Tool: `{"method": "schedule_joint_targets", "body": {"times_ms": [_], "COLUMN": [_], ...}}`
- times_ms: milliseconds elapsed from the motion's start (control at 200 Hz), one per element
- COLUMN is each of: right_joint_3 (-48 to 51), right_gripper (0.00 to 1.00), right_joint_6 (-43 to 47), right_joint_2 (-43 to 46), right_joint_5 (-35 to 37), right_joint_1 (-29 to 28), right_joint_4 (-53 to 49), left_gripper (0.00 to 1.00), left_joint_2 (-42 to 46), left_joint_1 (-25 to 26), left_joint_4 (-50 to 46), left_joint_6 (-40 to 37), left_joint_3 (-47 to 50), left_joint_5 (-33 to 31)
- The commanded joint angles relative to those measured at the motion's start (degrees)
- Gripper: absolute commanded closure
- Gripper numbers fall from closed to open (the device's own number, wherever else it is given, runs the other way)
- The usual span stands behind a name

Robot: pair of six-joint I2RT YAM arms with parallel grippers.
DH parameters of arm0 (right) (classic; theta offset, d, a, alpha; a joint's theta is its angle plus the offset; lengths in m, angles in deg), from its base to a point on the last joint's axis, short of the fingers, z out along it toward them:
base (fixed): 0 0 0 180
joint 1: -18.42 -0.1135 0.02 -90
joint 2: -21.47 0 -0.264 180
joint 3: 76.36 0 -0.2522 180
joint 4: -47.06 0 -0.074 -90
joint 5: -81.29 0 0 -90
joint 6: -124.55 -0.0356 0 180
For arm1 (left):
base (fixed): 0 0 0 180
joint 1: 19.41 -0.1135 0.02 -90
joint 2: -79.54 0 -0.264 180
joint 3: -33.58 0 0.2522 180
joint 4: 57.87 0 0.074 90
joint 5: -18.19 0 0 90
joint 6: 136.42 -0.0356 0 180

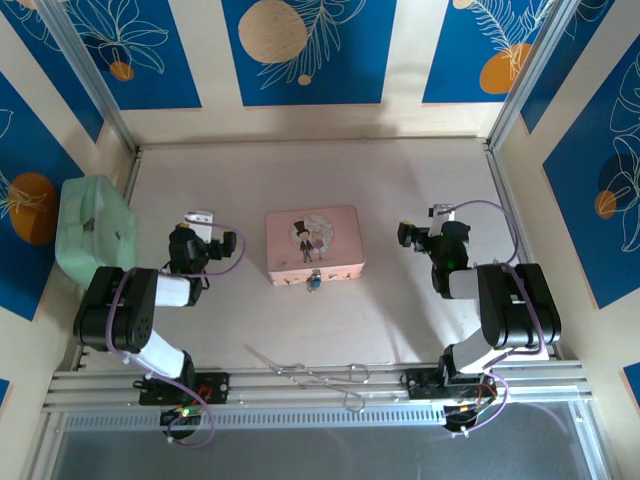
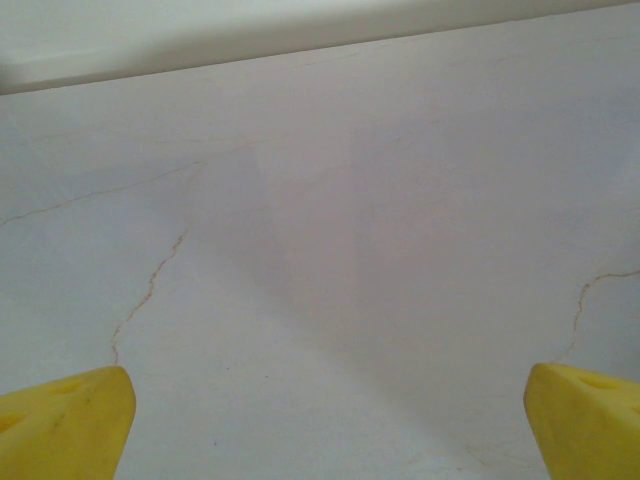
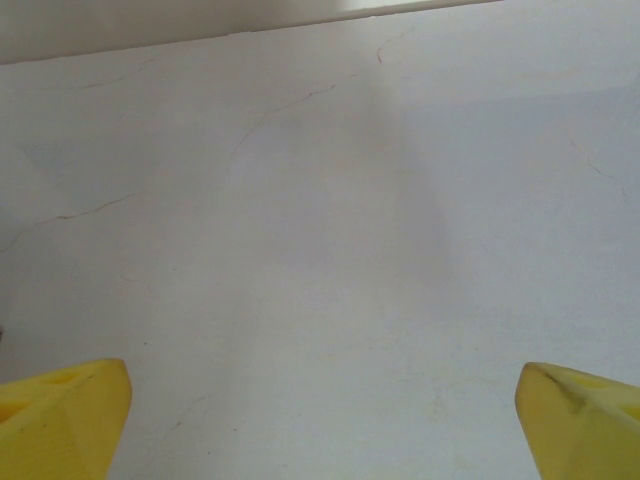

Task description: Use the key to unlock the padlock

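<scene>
The tiny silvery padlock (image 1: 314, 282) with a bluish lower part hangs at the front edge of the pink box (image 1: 313, 240) in the middle of the table. A thin silvery piece with wire rings (image 1: 352, 374), which looks like the key, lies near the front rail between the arm bases. My left gripper (image 1: 202, 222) hovers left of the box and my right gripper (image 1: 441, 215) hovers right of it, both well apart from it. In the wrist views the left gripper (image 2: 325, 430) and the right gripper (image 3: 320, 420) stand open, with yellow fingertips (image 2: 65, 420) (image 3: 65, 415) wide apart over bare table.
A pale green container (image 1: 95, 230) sits at the left edge beside the left arm. Aluminium rails (image 1: 320, 390) run along the near edge. Walls with blue panels close in the table (image 1: 300, 170) on three sides.
</scene>
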Motion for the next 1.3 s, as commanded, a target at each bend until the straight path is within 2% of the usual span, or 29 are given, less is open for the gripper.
{"method": "schedule_joint_targets", "body": {"times_ms": [0, 550, 590, 610, 635, 675, 695, 755, 795, 835, 870, 890, 920, 965, 1025, 1100, 1150, 1210, 1290], "right_joint_3": [-0.7, -0.6, -0.7, -1.3, -2.9, -8.1, -11.5, -21.9, -26.6, -28.7, -27.6, -26.6, -23.7, -22.0, -25.4, -32.7, -37.4, -41.8, -44.3], "right_gripper": [0.01, 0.01, 0.01, 0.01, 0.01, 0.01, 0.01, 0.01, 0.01, 0.01, 0.01, 0.01, 0.00, 0.06, 0.07, 0.09, 0.10, 0.16, 0.19], "right_joint_6": [0.9, 0.9, 0.5, 0.3, -0.1, -0.8, -3.0, -15.2, -24.4, -31.5, -39.1, -42.5, -44.1, -45.3, -45.6, -44.3, -45.0, -46.3, -48.4], "right_joint_2": [0.5, 0.7, 1.1, 2.0, 4.1, 9.2, 11.7, 18.1, 20.7, 22.5, 23.8, 24.5, 25.4, 25.3, 22.0, 16.6, 13.8, 10.9, 9.1], "right_joint_5": [-1.1, -1.1, 1.6, 4.5, 9.3, 15.6, 17.1, 15.2, 10.9, 9.3, 11.5, 10.2, 6.3, 3.1, 7.4, 16.3, 21.9, 25.8, 31.9], "right_joint_1": [0.1, 0.1, -0.5, -1.1, -2.4, -4.7, -5.3, -4.9, -4.2, -4.0, -4.7, -4.4, -3.9, -4.8, -10.6, -21.8, -29.3, -37.0, -47.1], "right_joint_4": [1.1, 1.2, 1.1, -0.7, -5.2, -18.9, -26.8, -49.0, -58.7, -64.4, -67.4, -68.3, -65.6, -65.3, -73.2, -85.3, -92.2, -98.4, -102.2], "left_gripper": [0.00, 0.01, 0.01, 0.01, 0.01, 0.01, 0.01, 0.01, 0.01, 0.01, 0.03, 0.05, 0.07, 0.08, 0.09, 0.11, 0.13, 0.13, 0.17], "left_joint_2": [-0.2, -0.1, 0.0, 0.3, 2.1, 6.0, 7.7, 10.9, 12.9, 14.7, 15.5, 15.8, 15.9, 16.1, 16.6, 17.6, 18.6, 20.1, 22.6], "left_joint_1": [-0.1, -0.1, -0.1, 0.1, 0.5, 1.6, 1.9, 2.3, 2.2, 2.4, 3.3, 4.2, 6.2, 10.4, 16.7, 22.6, 25.7, 29.1, 31.6], "left_joint_4": [1.3, 1.3, 1.5, 1.2, -3.6, -16.1, -25.5, -37.9, -44.3, -49.0, -51.7, -52.8, -54.4, -56.2, -57.2, -58.1, -58.8, -60.1, -62.5], "left_joint_6": [0.4, 0.3, 0.3, 0.0, 0.0, -0.4, -0.5, 5.2, 11.9, 18.4, 23.9, 26.2, 28.8, 30.9, 32.1, 34.3, 35.8, 35.8, 36.0], "left_joint_3": [0.2, 0.2, 0.2, -0.1, -1.5, -7.3, -11.5, -21.7, -26.8, -30.6, -32.8, -33.7, -34.8, -35.6, -34.6, -31.9, -29.8, -27.7, -26.0], "left_joint_5": [0.3, 0.2, 0.1, -0.4, -1.6, -4.1, -5.3, -12.3, -13.8, -11.7, -8.7, -7.1, -5.9, -6.8, -8.5, -7.6, -6.9, -7.0, -6.8]}}
